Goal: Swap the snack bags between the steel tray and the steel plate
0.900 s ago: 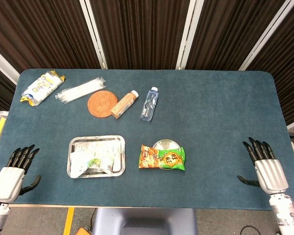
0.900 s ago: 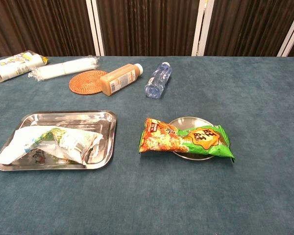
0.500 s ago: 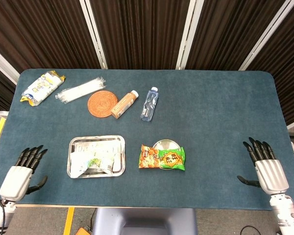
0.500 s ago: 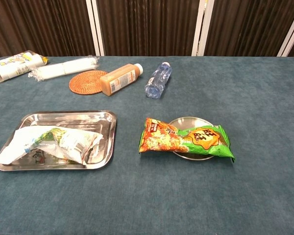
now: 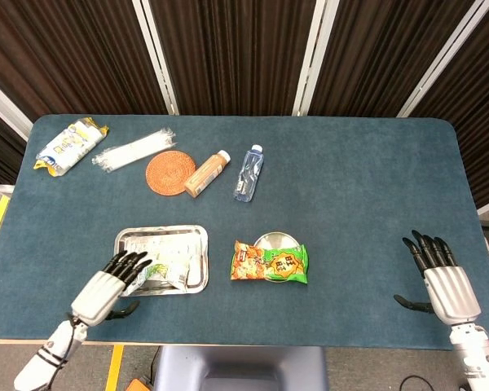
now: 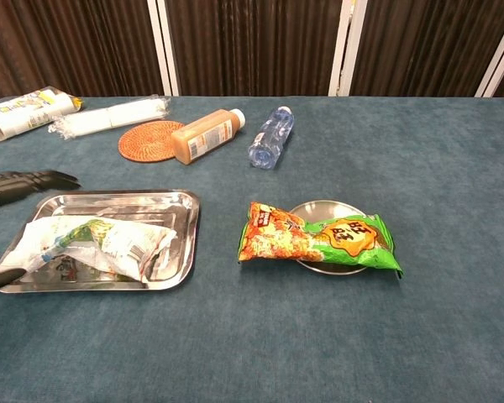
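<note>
Your left hand point(image 5: 106, 289) has swung in from the table's near left corner and now hovers at the near left corner of the steel tray point(image 5: 197, 232), fingers spread wide and holding nothing; in the chest view its dark fingertips point(image 6: 34, 179) show just beyond the tray's left rim. Your right hand point(image 5: 442, 278) has stayed put near the right edge of the table point(image 5: 367, 187), fingers apart, empty, well away from everything. Nothing else has shifted, so I'd judge the swap is only starting: you are lining up the first pick, and neither bag has left its place. The white and green snack bag point(image 5: 155, 267) lies crumpled inside the tray, just beside your left fingertips, though I can't tell whether they touch it yet. The orange and green snack bag point(image 5: 270, 262) lies across the steel plate point(image 5: 275, 239), covering most of it and overhanging on both sides. The count: two snack bags to swap, one tray, one plate. Along the far side, apart from the task, lie one blue and yellow packet point(image 5: 68, 144), one clear plastic sleeve point(image 5: 135, 149), one woven coaster point(image 5: 169, 171), one brown drink bottle point(image 5: 207, 173) touching the coaster, and one clear water bottle point(image 5: 248, 172).
</note>
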Robot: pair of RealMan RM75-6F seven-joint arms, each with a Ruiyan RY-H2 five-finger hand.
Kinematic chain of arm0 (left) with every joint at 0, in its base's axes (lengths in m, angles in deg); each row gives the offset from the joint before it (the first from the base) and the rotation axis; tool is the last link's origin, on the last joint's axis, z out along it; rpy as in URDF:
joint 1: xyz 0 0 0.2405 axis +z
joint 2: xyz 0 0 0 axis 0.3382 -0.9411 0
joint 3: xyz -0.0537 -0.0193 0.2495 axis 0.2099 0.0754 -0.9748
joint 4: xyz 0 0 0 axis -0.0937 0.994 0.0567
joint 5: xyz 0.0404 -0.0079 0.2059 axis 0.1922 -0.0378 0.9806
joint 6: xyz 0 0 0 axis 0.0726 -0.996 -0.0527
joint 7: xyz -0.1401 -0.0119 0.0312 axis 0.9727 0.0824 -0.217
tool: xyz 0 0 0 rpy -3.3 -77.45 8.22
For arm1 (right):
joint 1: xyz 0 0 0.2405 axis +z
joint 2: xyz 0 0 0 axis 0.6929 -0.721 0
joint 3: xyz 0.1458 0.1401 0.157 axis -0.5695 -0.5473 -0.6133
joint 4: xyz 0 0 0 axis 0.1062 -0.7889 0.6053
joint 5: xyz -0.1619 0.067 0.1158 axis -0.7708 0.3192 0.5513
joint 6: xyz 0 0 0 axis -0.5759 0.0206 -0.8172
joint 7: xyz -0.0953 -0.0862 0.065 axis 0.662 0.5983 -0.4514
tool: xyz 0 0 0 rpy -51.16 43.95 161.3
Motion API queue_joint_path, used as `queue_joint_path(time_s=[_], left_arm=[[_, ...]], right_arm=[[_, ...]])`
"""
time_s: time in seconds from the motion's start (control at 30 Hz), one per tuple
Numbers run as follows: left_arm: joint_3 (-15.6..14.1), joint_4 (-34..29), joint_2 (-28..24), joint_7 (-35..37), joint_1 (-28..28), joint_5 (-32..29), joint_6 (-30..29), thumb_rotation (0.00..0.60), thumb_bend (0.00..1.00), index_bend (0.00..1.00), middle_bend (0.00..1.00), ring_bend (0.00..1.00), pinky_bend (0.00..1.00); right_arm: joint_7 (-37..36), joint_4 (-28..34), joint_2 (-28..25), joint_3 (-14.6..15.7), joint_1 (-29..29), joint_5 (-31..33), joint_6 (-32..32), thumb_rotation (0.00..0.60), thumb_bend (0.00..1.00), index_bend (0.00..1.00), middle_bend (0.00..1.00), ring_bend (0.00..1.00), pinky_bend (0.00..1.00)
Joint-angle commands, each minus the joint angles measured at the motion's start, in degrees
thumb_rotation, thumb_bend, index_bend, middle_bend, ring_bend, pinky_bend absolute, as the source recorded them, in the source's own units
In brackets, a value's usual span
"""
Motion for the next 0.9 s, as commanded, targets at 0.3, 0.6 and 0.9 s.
queue_joint_path(time_s=[0.3,0.6,0.9], left_arm=[[2.9,-1.0,3.6,-10.0,-5.8,-10.1,10.9,0.600,0.37,0.00,0.00,0.00,0.00],[4.7,3.2,5.6,-8.9,-8.6,-14.4,13.7,0.600,0.37,0.00,0.00,0.00,0.02],[4.8,6.1,7.3,-7.3,-10.7,-15.3,14.8,0.600,0.38,0.31,0.34,0.26,0.39]], right_arm=[[-1.3,0.0,-0.8,0.1,-0.2,0.2,0.1,0.600,0.02,0.00,0.00,0.00,0.00],[-1.1,0.3,-0.9,0.2,-0.1,0.4,-0.3,0.600,0.02,0.00,0.00,0.00,0.00],[-0.6,0.3,-0.7,0.0,0.0,1.0,-0.8,0.600,0.02,0.00,0.00,0.00,0.00]])
